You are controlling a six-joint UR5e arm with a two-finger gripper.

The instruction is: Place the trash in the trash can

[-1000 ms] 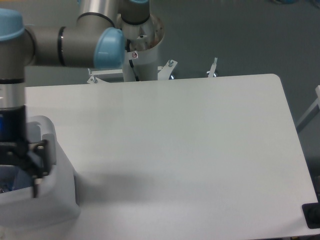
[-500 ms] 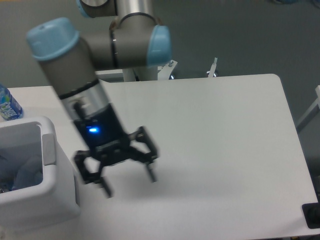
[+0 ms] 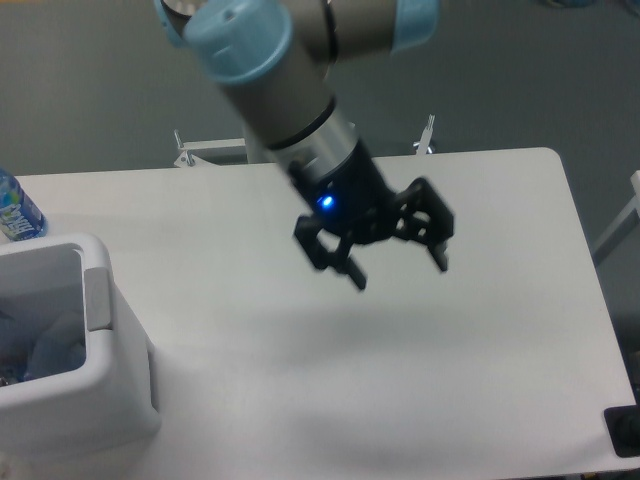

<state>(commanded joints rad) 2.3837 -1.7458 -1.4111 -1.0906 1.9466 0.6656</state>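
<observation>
Nothing is held by the black two-finger gripper (image 3: 400,268): its jaws are spread wide and empty, hanging in the air above the middle of the white counter (image 3: 500,380), well apart from anything else. The grey robot arm with pale blue joint caps (image 3: 290,90) slants down to it from the upper left.

At the left edge stands the large white boxy plastic trash can (image 3: 110,370) with its pale grey side panel. Inside its opening lies clear, bluish crumpled plastic (image 3: 45,350), which looks like the trash, though the separate pieces cannot be told apart. Behind the can, at the far left, a bottle with a bright blue label (image 3: 15,210) stands on the counter; it is no part of the task.

No trash shows on the visible counter, so the dropping step appears done and the task looks finished or nearly so. Any next move would call only for carrying the arm away from the can, or, if an item lies out of view, finding it first.
</observation>
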